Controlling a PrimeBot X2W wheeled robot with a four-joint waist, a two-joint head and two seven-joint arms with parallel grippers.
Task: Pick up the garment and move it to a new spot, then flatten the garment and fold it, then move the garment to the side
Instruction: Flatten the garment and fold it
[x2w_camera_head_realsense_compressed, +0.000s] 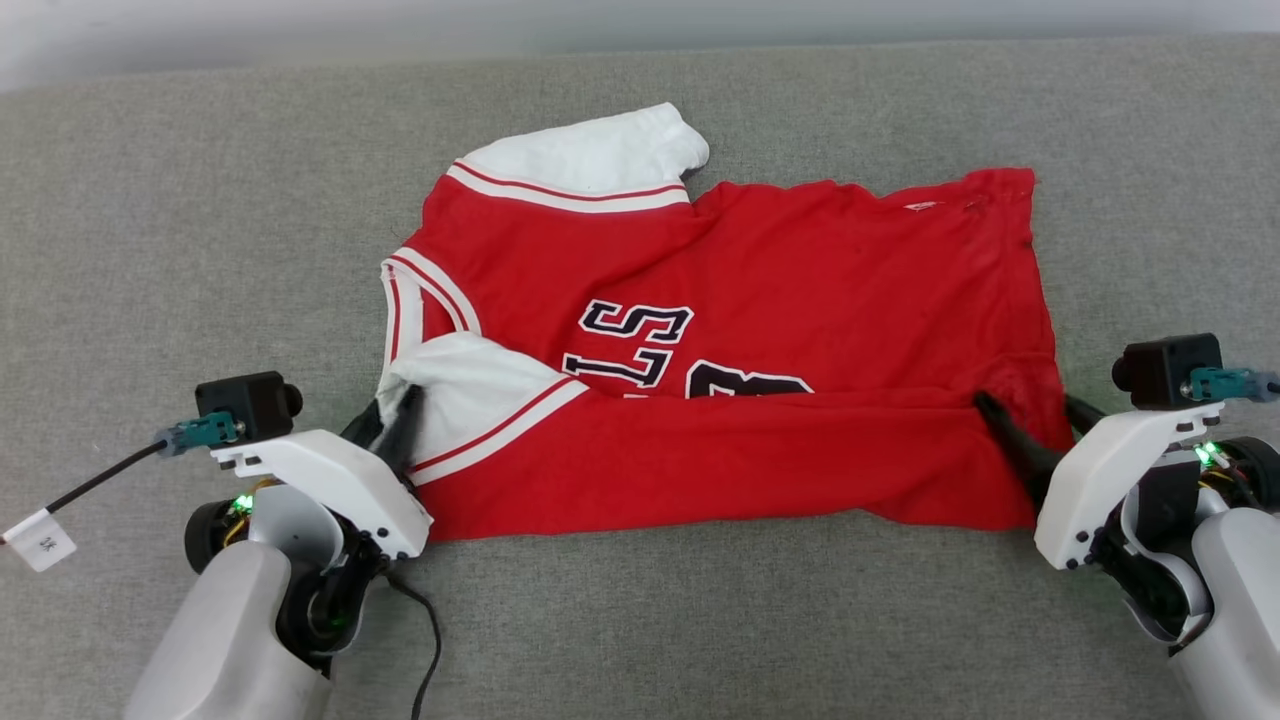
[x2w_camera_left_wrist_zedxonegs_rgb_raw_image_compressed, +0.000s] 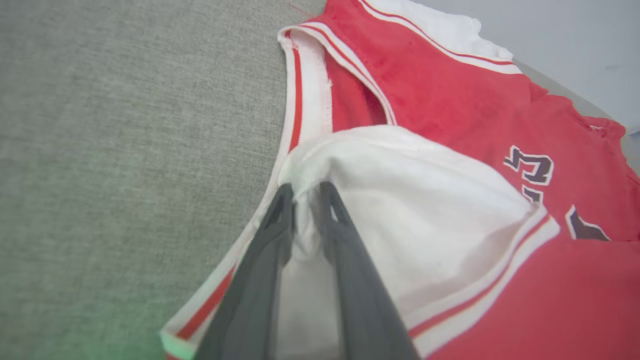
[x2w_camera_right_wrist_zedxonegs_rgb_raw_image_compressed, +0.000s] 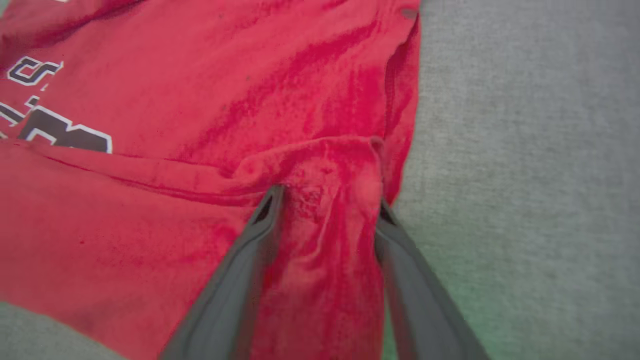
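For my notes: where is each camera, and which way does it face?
Head view: on the head, looking down at the garment on grey cloth; both forearms and jaws show.
Left wrist view: on that wrist, along the left jaws, closed on the white sleeve.
Right wrist view: on that wrist, along the right jaws, apart astride a red fold.
All share the garment.

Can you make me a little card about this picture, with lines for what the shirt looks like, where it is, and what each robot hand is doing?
garment: red jersey, white sleeves, black letters, near edge folded over
lying on: grey cloth surface
left gripper: fingers close together, pinching the white sleeve
right gripper: fingers wide apart, a ridge of red cloth between them
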